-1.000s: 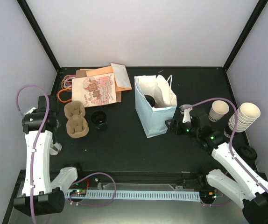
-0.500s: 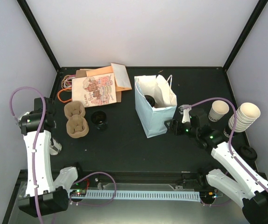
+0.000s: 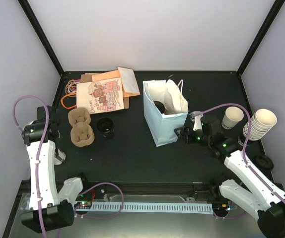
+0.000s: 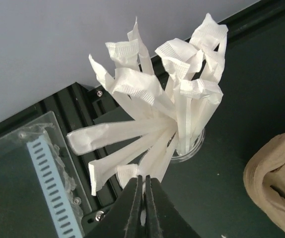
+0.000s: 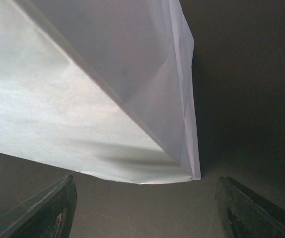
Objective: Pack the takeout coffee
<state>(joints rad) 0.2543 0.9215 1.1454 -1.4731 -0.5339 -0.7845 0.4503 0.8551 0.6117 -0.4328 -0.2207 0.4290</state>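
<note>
Beside the pulp carrier (image 4: pixel 276 181), left claw (image 4: pixel 144 179) pinches 1 wrapped straw (image 4: pixel 156 157); right claw (image 5: pixel 145 182) gapes wide before the white bag (image 5: pixel 83 99)

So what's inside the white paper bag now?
A round black plastic lid shows near the left wall of the white paper bag. Anything beneath it, and the bag floor, is hidden.

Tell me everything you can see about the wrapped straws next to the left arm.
The wrapped straws are a bunch of white crinkled-paper sleeves with flat crimped ends. They stand in a clear round holder on the dark table, beside the brown pulp carrier, and fan outward, several leaning low to one side. The left gripper is closed at the low ones; white paper shows between its fingers, so it seems to pinch one.
</note>
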